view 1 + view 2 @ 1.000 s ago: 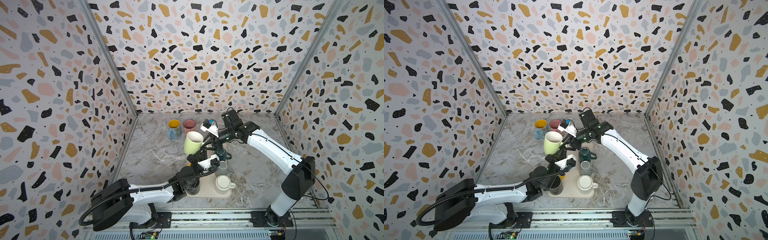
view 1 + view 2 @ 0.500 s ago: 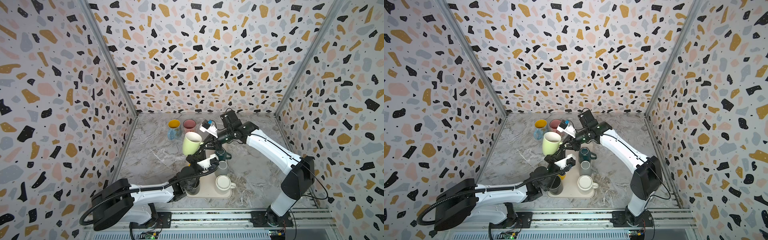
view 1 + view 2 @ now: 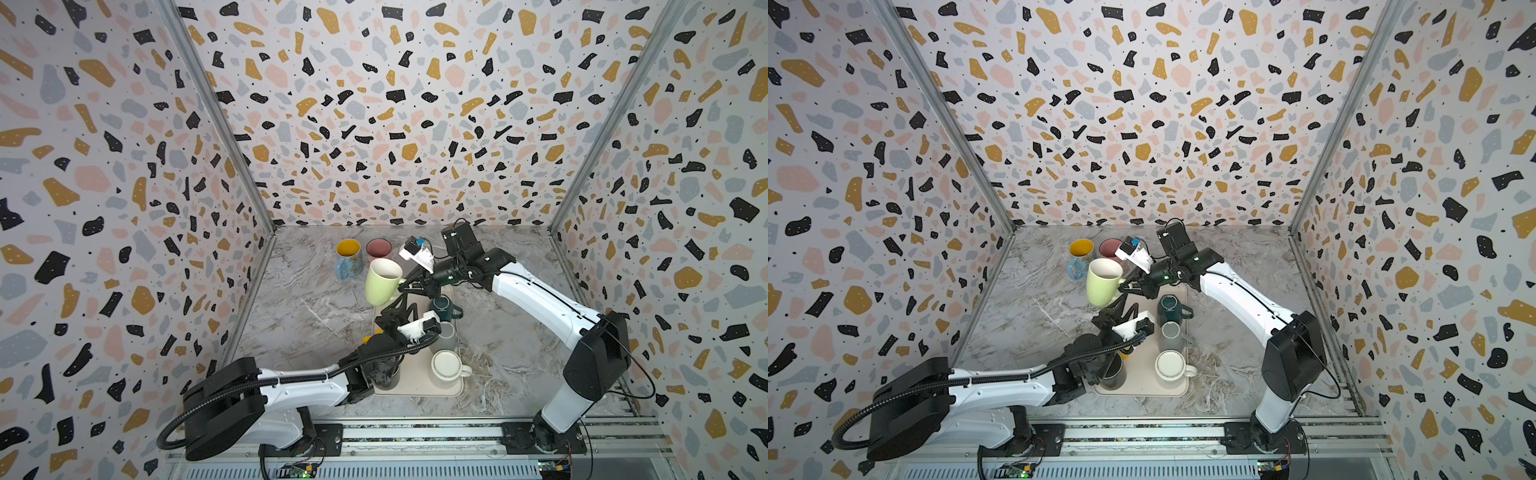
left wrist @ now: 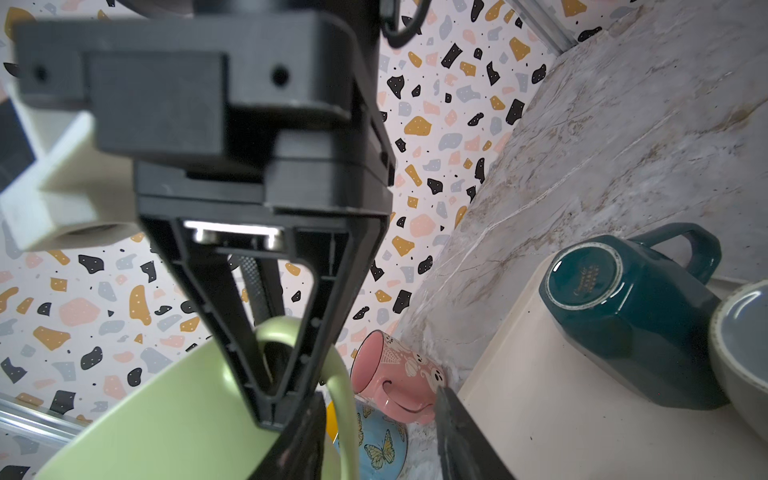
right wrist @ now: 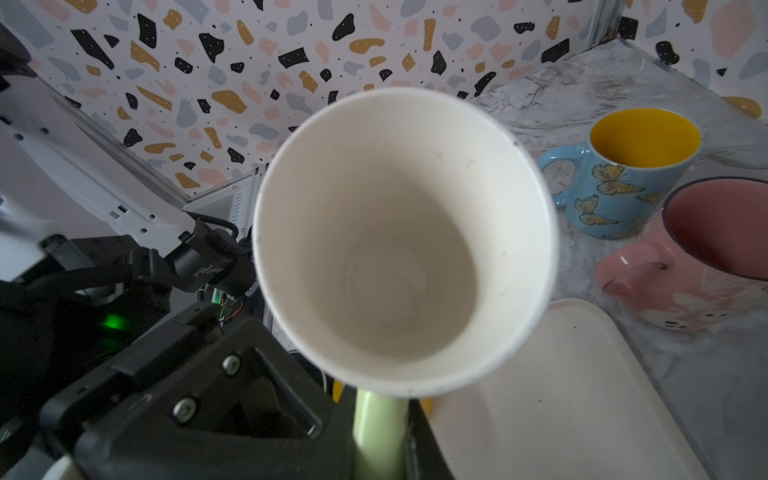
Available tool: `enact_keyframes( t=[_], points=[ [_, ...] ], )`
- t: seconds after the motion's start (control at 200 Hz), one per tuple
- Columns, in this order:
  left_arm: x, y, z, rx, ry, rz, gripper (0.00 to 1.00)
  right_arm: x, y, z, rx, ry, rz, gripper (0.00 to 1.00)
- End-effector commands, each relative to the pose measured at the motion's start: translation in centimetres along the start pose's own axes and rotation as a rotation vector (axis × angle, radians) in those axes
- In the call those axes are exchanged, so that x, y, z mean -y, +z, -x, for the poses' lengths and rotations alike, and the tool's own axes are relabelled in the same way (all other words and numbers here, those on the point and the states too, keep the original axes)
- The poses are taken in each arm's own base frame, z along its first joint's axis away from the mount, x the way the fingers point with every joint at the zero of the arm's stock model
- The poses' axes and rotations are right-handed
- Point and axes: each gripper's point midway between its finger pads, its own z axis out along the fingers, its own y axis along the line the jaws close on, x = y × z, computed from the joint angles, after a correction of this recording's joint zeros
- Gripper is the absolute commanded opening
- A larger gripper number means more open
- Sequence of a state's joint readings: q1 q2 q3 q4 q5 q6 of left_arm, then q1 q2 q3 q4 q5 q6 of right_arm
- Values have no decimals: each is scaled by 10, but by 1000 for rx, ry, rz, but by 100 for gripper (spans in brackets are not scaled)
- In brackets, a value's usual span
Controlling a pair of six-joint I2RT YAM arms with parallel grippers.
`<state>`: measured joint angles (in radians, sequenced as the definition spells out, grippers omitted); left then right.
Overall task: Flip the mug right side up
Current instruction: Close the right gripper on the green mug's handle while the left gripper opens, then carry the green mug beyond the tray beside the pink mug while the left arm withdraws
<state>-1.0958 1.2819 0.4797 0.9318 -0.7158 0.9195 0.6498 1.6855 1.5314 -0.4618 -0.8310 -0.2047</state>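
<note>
The pale green mug (image 3: 382, 280) hung in the air over the far corner of the cream tray (image 3: 415, 376), mouth upward and leaning a little, clear of the tray's surface. The right gripper (image 3: 406, 285) reached in from beyond the tray's far edge and was pinched tight on the mug's handle. The right wrist view looked down into the mug's white inside, with the green handle running between the fingers. The left gripper (image 3: 401, 308) sat just under the mug, above the tray's far end, its jaws parted. In the left wrist view the handle showed between its fingertips (image 4: 457, 434), and whether either touched it could not be told. A dark teal mug (image 3: 441, 309) stood upside down on the tray. A blue mug (image 3: 348, 259) and a pink mug (image 3: 378, 249) stood upright just past the tray's far edge.
</note>
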Motion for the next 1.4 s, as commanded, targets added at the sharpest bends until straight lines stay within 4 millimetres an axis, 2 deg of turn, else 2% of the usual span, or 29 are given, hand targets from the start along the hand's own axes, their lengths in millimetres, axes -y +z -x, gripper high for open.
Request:
enact_keyframes(
  t=[0.0, 0.215, 0.335, 0.541, 0.751, 0.856, 1.096, 1.397],
  points=[
    [-65, -8, 31, 98, -199, 178, 47, 1, -13, 8, 27, 14, -55, 0],
    [-75, -13, 26, 73, -191, 204, 44, 28, -28, 21, 83, 68, -154, 0],
    [-87, -17, 24, 59, -254, 229, 44, 43, -33, 28, 108, 89, -244, 0],
    [-112, -12, 22, 2, -503, 233, 47, 77, -35, 28, 117, 184, -403, 0],
    [-150, -2, -3, -51, -784, 281, 47, 105, -31, 26, 114, 244, -557, 0],
    [-159, 6, -13, -61, -901, 241, 46, 121, -30, 23, 115, 285, -629, 0],
    [-158, 37, -52, -99, -1177, 107, 39, 158, -35, 28, 135, 333, -787, 0],
    [-149, 52, -64, -90, -1310, -9, 37, 191, -14, 6, 57, 353, -886, 0]
  ],
)
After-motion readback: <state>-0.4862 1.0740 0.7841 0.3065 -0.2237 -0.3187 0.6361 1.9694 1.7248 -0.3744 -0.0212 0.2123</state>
